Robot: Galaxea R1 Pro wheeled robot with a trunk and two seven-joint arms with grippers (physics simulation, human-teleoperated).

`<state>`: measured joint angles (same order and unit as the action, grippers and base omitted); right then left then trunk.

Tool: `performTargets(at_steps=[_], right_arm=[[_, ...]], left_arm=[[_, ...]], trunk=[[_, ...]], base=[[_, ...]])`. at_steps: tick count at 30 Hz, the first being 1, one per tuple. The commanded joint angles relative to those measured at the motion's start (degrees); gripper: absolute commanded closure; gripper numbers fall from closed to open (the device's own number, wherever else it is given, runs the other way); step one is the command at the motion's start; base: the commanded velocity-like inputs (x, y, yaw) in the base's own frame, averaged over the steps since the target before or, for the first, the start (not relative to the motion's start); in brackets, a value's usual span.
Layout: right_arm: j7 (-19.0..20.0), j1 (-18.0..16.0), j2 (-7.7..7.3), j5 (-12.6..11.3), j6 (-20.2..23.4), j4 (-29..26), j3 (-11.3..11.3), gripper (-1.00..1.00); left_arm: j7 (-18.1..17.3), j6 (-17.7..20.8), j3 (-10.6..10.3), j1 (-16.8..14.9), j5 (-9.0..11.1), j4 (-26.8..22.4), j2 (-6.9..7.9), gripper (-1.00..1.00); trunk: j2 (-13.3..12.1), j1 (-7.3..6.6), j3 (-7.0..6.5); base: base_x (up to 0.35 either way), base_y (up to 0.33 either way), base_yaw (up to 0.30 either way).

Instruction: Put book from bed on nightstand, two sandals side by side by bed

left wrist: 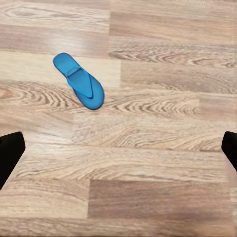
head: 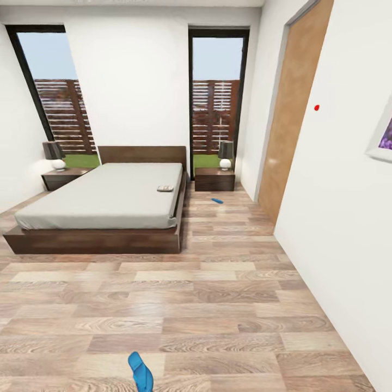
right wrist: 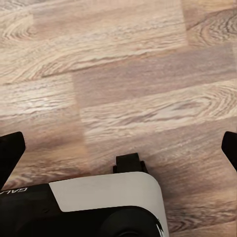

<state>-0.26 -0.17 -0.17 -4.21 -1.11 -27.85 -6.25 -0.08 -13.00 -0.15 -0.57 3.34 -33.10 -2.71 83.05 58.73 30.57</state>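
Left tool and right tool spread wide

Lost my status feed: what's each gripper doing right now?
Left gripper: open, empty, above the wood-plank floor near a bright blue flip-flop sandal.
Right gripper: open, empty, above the floor.

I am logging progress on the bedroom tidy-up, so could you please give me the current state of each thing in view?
Book: lying flat on the bed.
Near sandal: flat on the floor, strap up.
Far sandal: on the floor before the right nightstand.
Left gripper: open, empty.
Right gripper: open, empty.
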Motion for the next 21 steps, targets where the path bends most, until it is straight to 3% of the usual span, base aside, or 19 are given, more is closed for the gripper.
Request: performTargets(at_steps=[1, 21], right_arm=[[-0.02, -0.01, 0.0, -0.45, -0.12, -0.01, 0.01, -1.0], [-0.02, -0.01, 0.0, -0.45, -0.12, -0.01, 0.01, -1.0]], left_arm=[[-0.01, -0.17, -0.02, -0.04, 0.35, 0.05, -0.01, -1.0], [-0.01, -0.17, -0.02, -0.04, 0.35, 0.05, -0.01, -1.0]], trunk=[[0.03, 0.0, 0.05], [0.03, 0.0, 0.05]], base=[[0.0, 0.0, 0.293], [0.0, 0.0, 0.293]])
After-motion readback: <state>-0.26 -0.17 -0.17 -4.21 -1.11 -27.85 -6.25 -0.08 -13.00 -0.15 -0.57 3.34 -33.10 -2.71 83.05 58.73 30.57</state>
